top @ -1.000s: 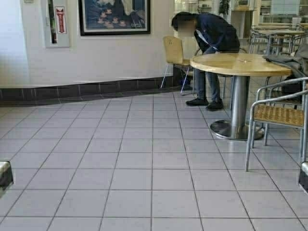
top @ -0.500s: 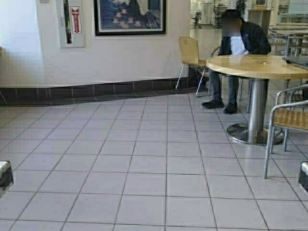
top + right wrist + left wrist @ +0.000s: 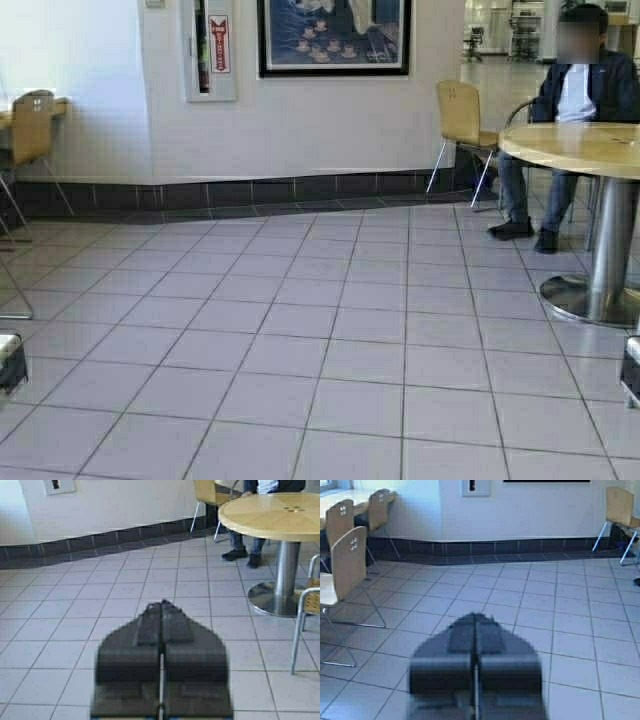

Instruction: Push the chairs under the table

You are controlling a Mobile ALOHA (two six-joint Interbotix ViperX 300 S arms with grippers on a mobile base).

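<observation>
The chairs [image 3: 347,565] are moulded tan plywood with curved backs, a small grid of square cutouts and thin chrome legs; they line the far left of the room. In the left wrist view three of them stand in a row, the nearest cut off by the frame edge, the farthest one tucked against the desk [image 3: 350,497], a pale glossy top of which only a strip shows. In the high view just one chair back [image 3: 32,125] and a sliver of the desk [image 3: 58,103] are visible at the left edge.

The left gripper [image 3: 476,625] is held above the floor with its fingers pressed together, empty. The right gripper [image 3: 161,611] is likewise closed on nothing.

The floor [image 3: 300,340] is pale square tile with dark grout, bounded by a white wall with a dark tiled skirting [image 3: 260,190]. A round wood table [image 3: 580,148] on a steel pedestal stands on the right, partly cut off, with a person [image 3: 570,120] seated behind it and another plywood chair [image 3: 462,125] beside. A wicker-seated armchair [image 3: 312,600] barely enters the right wrist view.
</observation>
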